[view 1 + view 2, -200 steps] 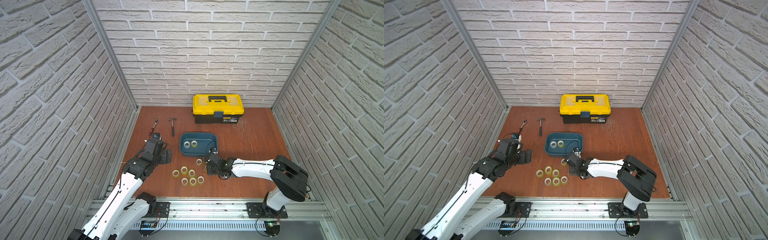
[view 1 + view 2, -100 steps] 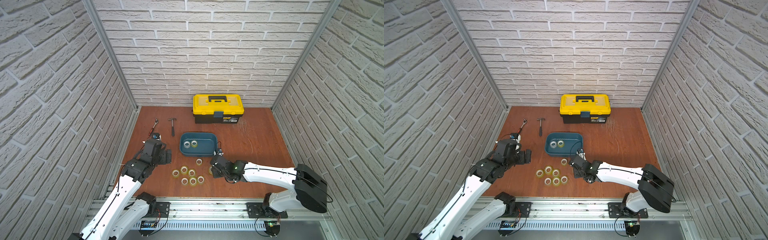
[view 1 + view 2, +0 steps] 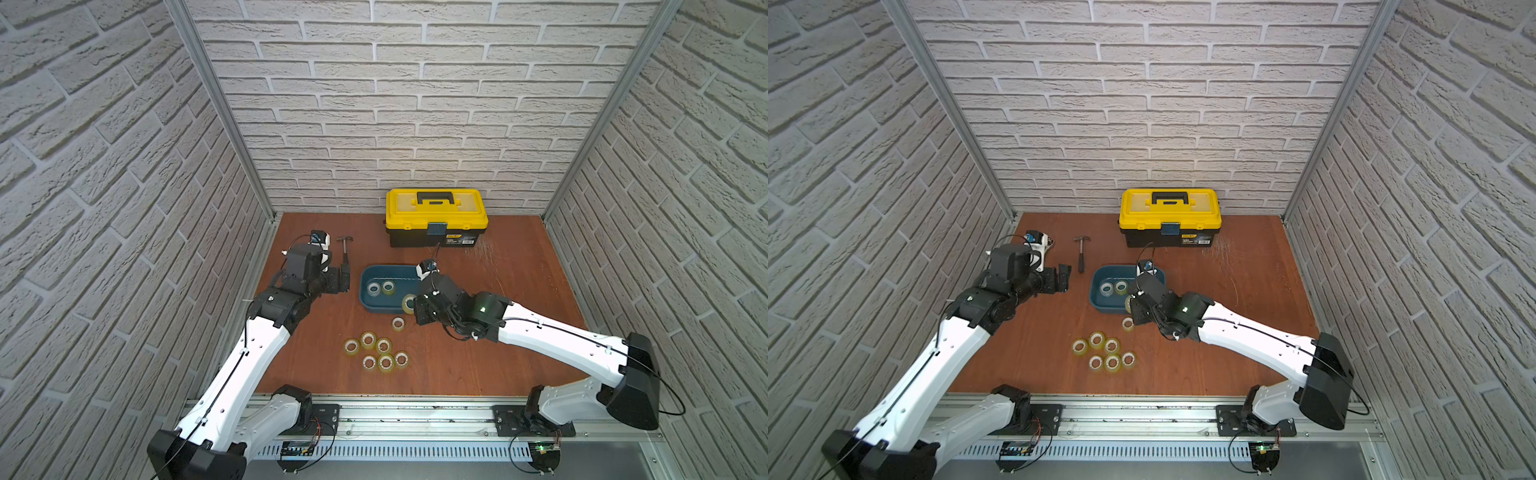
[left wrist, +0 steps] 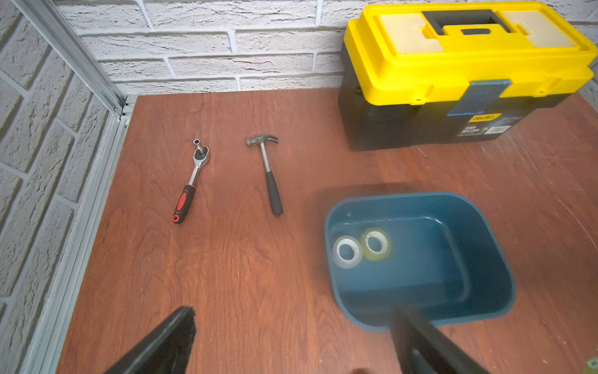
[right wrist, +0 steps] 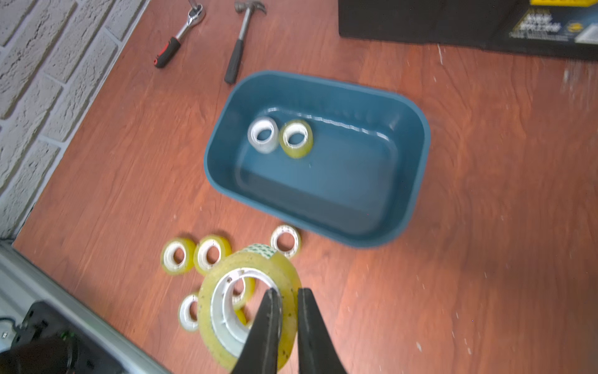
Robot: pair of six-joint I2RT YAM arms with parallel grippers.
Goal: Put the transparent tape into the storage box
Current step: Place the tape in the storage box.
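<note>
Right tool (image 5: 288, 293) pinches a transparent tape roll (image 5: 252, 265), tilted on edge.

White left arm (image 3: 249, 365), white right arm (image 3: 552, 345), black joints, cables.

Lit brightly and evenly from above in both top views; cast only soft shadows on the counter (image 3: 478, 374). Caught a thin glare streak inside the storage box (image 5: 323, 97). Smeared by motion in both wrist views, worst at the toolbox.
</note>
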